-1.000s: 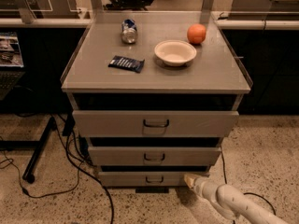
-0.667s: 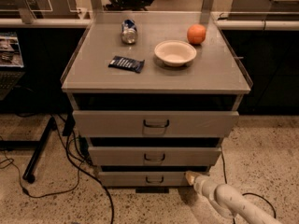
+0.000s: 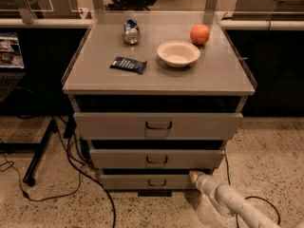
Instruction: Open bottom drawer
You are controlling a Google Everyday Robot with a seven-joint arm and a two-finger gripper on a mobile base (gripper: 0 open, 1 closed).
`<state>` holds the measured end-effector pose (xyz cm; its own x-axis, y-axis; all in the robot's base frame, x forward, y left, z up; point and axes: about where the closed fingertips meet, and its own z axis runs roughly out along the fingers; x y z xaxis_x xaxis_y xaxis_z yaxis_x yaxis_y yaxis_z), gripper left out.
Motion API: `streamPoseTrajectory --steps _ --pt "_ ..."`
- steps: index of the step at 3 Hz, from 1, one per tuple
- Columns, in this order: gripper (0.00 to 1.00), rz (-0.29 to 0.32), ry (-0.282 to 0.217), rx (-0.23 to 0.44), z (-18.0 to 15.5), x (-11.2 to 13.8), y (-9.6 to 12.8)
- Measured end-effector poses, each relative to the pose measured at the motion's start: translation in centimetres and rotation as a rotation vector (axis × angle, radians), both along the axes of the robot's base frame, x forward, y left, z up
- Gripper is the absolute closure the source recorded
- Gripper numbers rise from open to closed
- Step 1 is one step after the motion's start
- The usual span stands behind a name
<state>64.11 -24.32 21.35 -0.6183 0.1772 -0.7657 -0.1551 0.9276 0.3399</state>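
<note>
Pointing at the low right corner of the cabinet (image 3: 161,82), the gripper (image 3: 194,176) sits by the bottom drawer (image 3: 137,181).

The bottom drawer is the lowest and smallest of three grey fronts on the cabinet, with a little dark handle (image 3: 156,182) in its middle. The gripper, on a white arm coming from the cabinet's lower right, has its tip at the right end of that front. The gripper is pressed together, but I cannot tell if it touches the drawer. Higher up the cabinet are the middle drawer (image 3: 118,158) and the big top drawer (image 3: 109,125). On the cabinet's top lie a white bowl (image 3: 178,52), an orange (image 3: 200,34), a can (image 3: 131,31) and a dark packet (image 3: 128,64). Black cables (image 3: 76,167) run on the floor left of the cabinet.
</note>
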Motion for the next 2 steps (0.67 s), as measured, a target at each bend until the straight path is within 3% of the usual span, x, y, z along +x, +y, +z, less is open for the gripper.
streamPoseTrajectory --steps 1,2 --pt "1.00 -0.005 -0.001 -0.001 -0.06 0.21 -0.17" --pt "1.00 0.000 0.034 -0.034 -1.02 0.51 0.22"
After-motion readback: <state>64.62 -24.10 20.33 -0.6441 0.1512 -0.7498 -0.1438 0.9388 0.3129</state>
